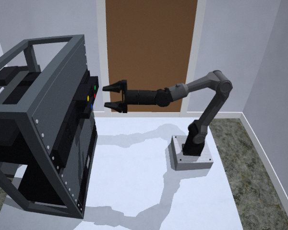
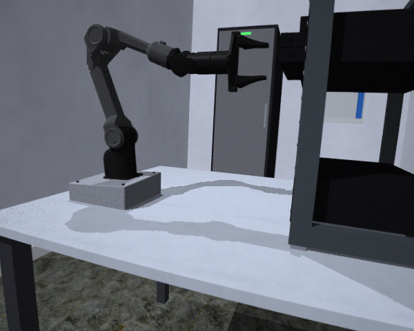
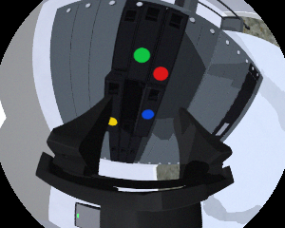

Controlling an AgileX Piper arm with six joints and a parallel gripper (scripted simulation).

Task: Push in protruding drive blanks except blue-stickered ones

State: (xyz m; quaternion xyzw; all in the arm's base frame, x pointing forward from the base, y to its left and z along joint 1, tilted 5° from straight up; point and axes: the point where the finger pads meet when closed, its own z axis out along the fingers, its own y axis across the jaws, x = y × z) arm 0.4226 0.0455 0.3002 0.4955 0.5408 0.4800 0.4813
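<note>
The dark grey rack (image 1: 57, 81) (image 2: 312, 107) (image 3: 73, 57) stands at the left of the white table (image 1: 139, 178). Black drive blanks stick out of its upper front. They carry a green sticker (image 1: 94, 86) (image 3: 142, 55), a red sticker (image 1: 94, 95) (image 3: 161, 74), a yellow sticker (image 1: 88, 98) (image 3: 112, 121) and a blue sticker (image 1: 91, 106) (image 3: 148, 114). The blanks show as a black block (image 2: 289, 53) in the exterior view. My gripper (image 1: 104, 97) (image 2: 266, 61) (image 3: 145, 108) is open and empty. It points level at the blanks, a short gap from their faces, touching nothing.
The arm stands on a grey block (image 1: 191, 158) (image 2: 118, 190) at the right of the table. A brown door (image 1: 151, 49) is behind the arm. A grey cabinet (image 2: 246, 124) stands beyond the table. The table's front edge (image 2: 164, 270) drops to the floor.
</note>
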